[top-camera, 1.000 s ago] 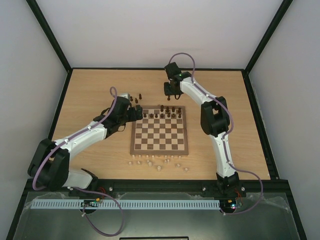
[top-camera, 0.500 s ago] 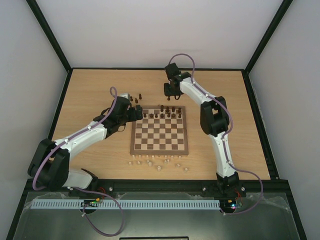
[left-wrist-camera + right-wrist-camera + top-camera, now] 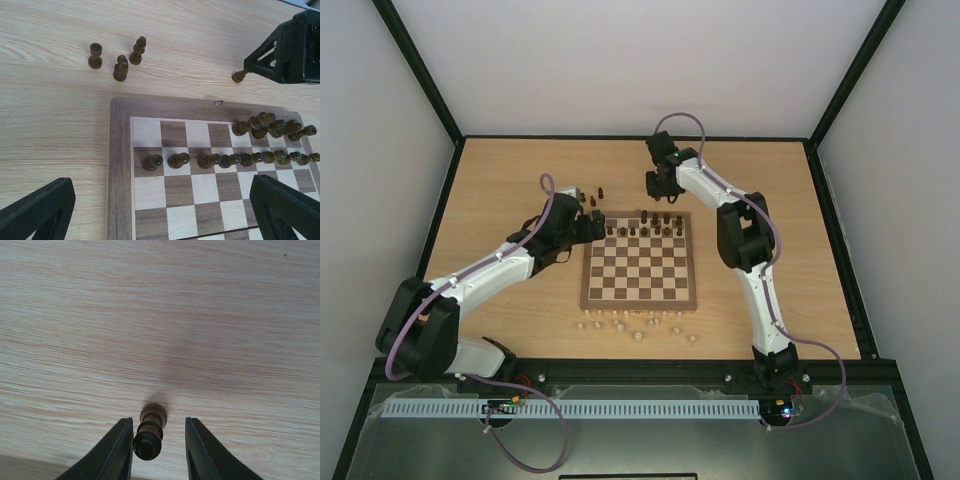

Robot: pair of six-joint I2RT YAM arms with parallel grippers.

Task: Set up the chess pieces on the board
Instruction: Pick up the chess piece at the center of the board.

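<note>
Pale wooden worktop [image 3: 500, 190] carried the board [image 3: 640, 272], dark chess pieces [image 3: 220, 160] lining its far rows. Beyond it the right end effector [image 3: 158, 424] stood open astride a chess piece, perhaps touching one finger. The left end effector [image 3: 160, 200] gaped wide over the board's corner.
</note>
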